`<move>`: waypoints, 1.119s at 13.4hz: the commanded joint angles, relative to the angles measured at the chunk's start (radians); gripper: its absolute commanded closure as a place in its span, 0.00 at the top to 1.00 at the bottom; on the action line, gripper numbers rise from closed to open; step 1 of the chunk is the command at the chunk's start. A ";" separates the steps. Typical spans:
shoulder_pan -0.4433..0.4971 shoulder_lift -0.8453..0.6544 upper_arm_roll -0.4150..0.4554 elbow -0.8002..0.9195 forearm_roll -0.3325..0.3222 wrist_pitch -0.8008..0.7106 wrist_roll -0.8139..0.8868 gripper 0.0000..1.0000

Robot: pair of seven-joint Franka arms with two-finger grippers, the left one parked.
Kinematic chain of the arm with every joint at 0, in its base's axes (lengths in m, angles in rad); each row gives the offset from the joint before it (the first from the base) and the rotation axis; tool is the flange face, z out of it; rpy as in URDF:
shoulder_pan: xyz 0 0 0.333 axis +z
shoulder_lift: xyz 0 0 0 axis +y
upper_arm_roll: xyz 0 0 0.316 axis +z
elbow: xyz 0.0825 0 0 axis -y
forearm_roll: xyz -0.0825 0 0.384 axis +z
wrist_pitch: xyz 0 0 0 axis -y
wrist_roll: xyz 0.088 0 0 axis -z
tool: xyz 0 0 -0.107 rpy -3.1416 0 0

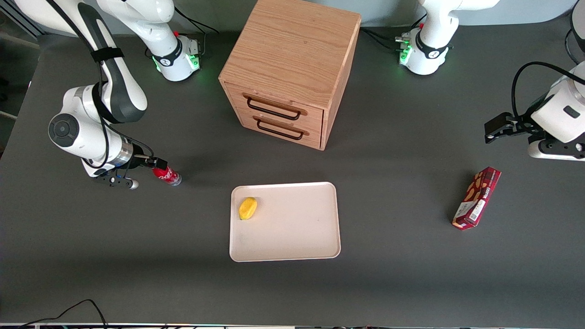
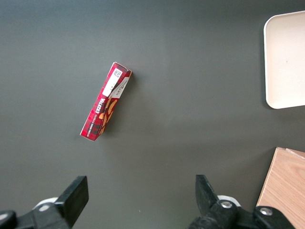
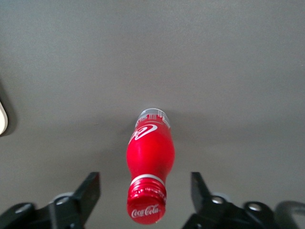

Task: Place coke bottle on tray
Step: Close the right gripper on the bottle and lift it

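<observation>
The coke bottle (image 1: 168, 176) is small and red with white script, and sits on the dark table toward the working arm's end. Its red cap points at my gripper. In the right wrist view the bottle (image 3: 150, 152) lies between the two black fingers, with a gap on each side. My gripper (image 1: 157, 163) is open around the cap end and touches nothing; it also shows in the right wrist view (image 3: 144, 186). The cream-white tray (image 1: 292, 246) lies flat in front of the drawer cabinet, apart from the bottle. A corner of the tray shows in the left wrist view (image 2: 286, 57).
A yellow fruit-like object (image 1: 247, 208) lies on the tray near the corner closest to the bottle. A wooden two-drawer cabinet (image 1: 292, 68) stands farther from the front camera than the tray. A dark red snack box (image 1: 476, 197) lies toward the parked arm's end.
</observation>
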 commanded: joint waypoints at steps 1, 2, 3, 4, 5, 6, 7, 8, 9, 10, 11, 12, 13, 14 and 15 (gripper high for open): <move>-0.008 -0.005 0.006 -0.007 0.013 0.009 -0.018 0.00; -0.005 -0.005 0.008 -0.001 0.014 0.006 -0.018 0.00; -0.002 -0.007 0.008 0.005 0.014 0.003 -0.018 0.00; -0.001 -0.016 0.008 0.019 0.014 -0.002 -0.021 0.00; 0.001 -0.024 0.012 0.049 0.014 -0.035 -0.021 0.00; 0.001 -0.031 0.026 0.107 0.014 -0.095 -0.018 0.00; 0.001 -0.031 0.035 0.181 0.014 -0.155 -0.011 0.00; 0.002 -0.030 0.050 0.274 0.012 -0.225 -0.008 0.00; 0.004 -0.019 0.063 0.374 0.012 -0.296 -0.007 0.00; 0.009 -0.012 0.079 0.466 0.012 -0.359 -0.002 0.00; 0.030 0.016 0.087 0.561 0.006 -0.406 0.011 0.00; 0.063 0.048 0.087 0.644 0.001 -0.437 0.042 0.00; 0.105 0.086 0.087 0.713 -0.002 -0.448 0.088 0.00; 0.151 0.137 0.087 0.778 -0.002 -0.447 0.138 0.00; 0.194 0.193 0.081 0.833 -0.005 -0.445 0.189 0.00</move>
